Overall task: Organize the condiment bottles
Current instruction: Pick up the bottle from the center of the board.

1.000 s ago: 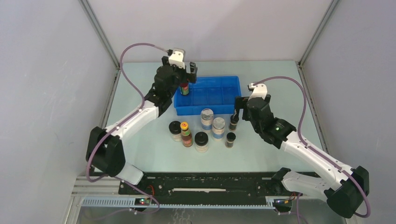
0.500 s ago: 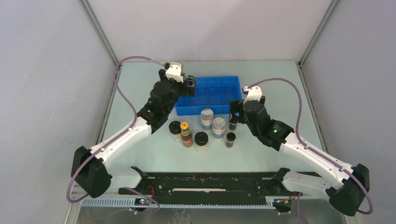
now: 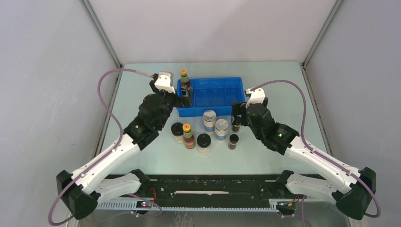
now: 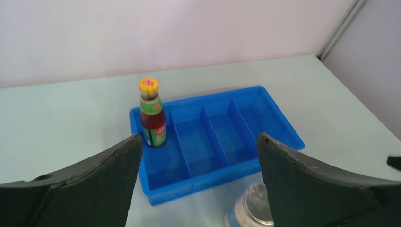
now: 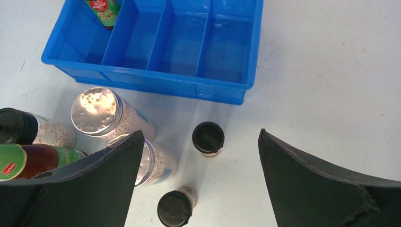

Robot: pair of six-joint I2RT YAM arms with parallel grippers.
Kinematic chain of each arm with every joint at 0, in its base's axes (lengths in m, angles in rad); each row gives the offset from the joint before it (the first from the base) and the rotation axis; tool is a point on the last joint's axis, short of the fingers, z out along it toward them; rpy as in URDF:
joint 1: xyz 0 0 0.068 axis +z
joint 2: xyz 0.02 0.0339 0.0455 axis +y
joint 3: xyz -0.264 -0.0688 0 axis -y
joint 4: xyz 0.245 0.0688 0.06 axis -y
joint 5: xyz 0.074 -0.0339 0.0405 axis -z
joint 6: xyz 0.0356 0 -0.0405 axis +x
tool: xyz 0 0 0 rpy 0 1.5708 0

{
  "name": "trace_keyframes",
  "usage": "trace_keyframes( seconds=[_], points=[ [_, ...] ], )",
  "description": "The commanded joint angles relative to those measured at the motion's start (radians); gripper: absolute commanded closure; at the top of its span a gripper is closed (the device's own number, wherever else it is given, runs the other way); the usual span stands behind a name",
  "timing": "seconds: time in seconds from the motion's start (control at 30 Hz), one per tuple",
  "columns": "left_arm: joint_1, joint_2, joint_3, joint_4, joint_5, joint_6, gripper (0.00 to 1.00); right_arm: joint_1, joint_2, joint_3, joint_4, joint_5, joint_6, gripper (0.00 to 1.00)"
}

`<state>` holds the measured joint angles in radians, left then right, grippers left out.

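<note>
The counter (image 3: 283, 85) ran wall to wall, with open surface right of the tray and along both side edges. The tray (image 4: 213, 182) sat toward the far edge, four compartments side by side. The left jaws stood wide apart at its near left corner, holding nothing. The right jaws, equally wide and also holding nothing, hung by its near right corner, above a vial (image 5: 208, 138). One red bottle (image 4: 152, 118) stood upright in the leftmost compartment, near its far wall. A second red bottle (image 3: 188, 136) stood before the tray's near wall between two black-lidded jars (image 3: 177, 132). Right of these stood two silver-lidded jars (image 3: 209, 119), just beside each other. A second vial (image 5: 175, 208) stood nearer the arms.
</note>
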<state>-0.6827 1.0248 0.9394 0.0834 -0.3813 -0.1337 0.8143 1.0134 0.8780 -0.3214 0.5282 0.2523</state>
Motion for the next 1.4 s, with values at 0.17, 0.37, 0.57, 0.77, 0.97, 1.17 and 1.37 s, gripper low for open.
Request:
trace_keyframes(
  seconds=[0.17, 0.37, 0.57, 0.77, 0.97, 1.17, 1.37],
  points=[
    [-0.193, -0.174, -0.186, -0.102, -0.178, -0.103, 0.07, 0.008, -0.047, 0.013, -0.002, 0.053, 0.011, 0.0],
    [-0.333, -0.237, -0.29, -0.036, -0.298, -0.107, 0.07, 0.008, -0.058, 0.013, -0.011, 0.048, 0.017, 0.0],
    [-0.462, -0.218, -0.323, -0.003, -0.422, -0.094, 0.08, 0.009, -0.069, 0.003, -0.01, 0.049, 0.025, 0.0],
    [-0.551, -0.223, -0.381, 0.057, -0.541, -0.088, 0.08, 0.009, -0.077, 0.0, -0.031, 0.058, 0.026, 0.0],
    [-0.589, -0.273, -0.436, 0.113, -0.63, -0.077, 0.08, 0.01, -0.072, -0.001, -0.022, 0.054, 0.027, 0.0],
    [-0.598, -0.312, -0.487, 0.164, -0.653, -0.064, 0.08, 0.009, -0.073, -0.001, -0.025, 0.056, 0.028, 0.0],
    [-0.602, -0.318, -0.5, 0.188, -0.669, -0.049, 0.08, 0.01, -0.073, -0.002, -0.032, 0.064, 0.033, 0.0]
  ],
)
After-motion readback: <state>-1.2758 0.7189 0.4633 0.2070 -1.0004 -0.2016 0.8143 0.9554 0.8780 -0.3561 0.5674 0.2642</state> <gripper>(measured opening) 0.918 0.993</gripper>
